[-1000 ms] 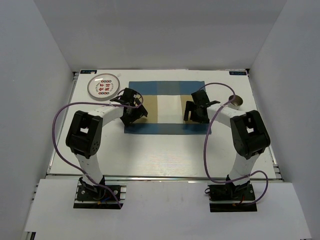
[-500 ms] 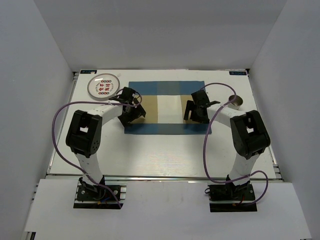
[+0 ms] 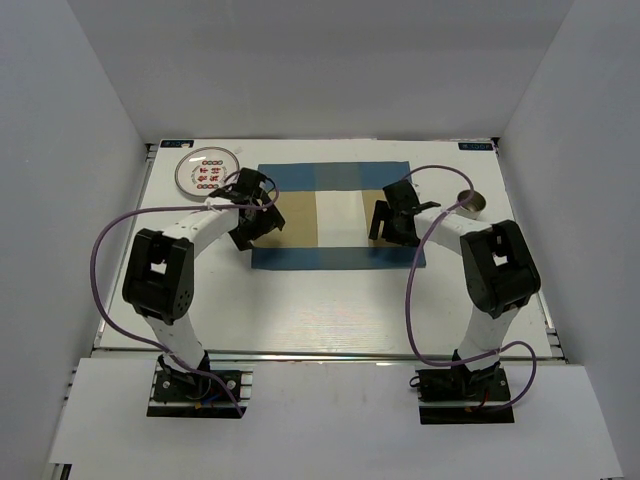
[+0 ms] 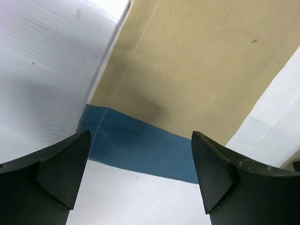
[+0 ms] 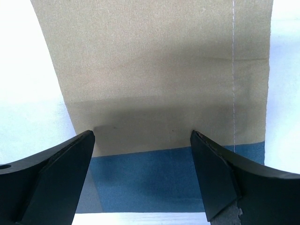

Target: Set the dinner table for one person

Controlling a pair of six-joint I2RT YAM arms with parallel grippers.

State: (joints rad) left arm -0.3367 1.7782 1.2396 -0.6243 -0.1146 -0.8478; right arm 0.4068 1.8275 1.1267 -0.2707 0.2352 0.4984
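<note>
The white dinner table carries a blue-and-tan checked placemat, spread flat at the back middle. My left gripper is open and empty above the mat's left edge; the left wrist view shows the mat's tan panel, its blue border and bare table between the jaws. My right gripper is open and empty above the mat's right part; the right wrist view shows tan cloth and the blue front border below it.
A round patterned plate lies at the back left of the table. A small dark round cup stands at the right, beside the right arm. White walls enclose the table; purple cables loop off both arms.
My left gripper has moved up a little and slightly left, staying over the mat's left edge. The mat's front edge lies a little straighter. The right gripper has barely moved.
</note>
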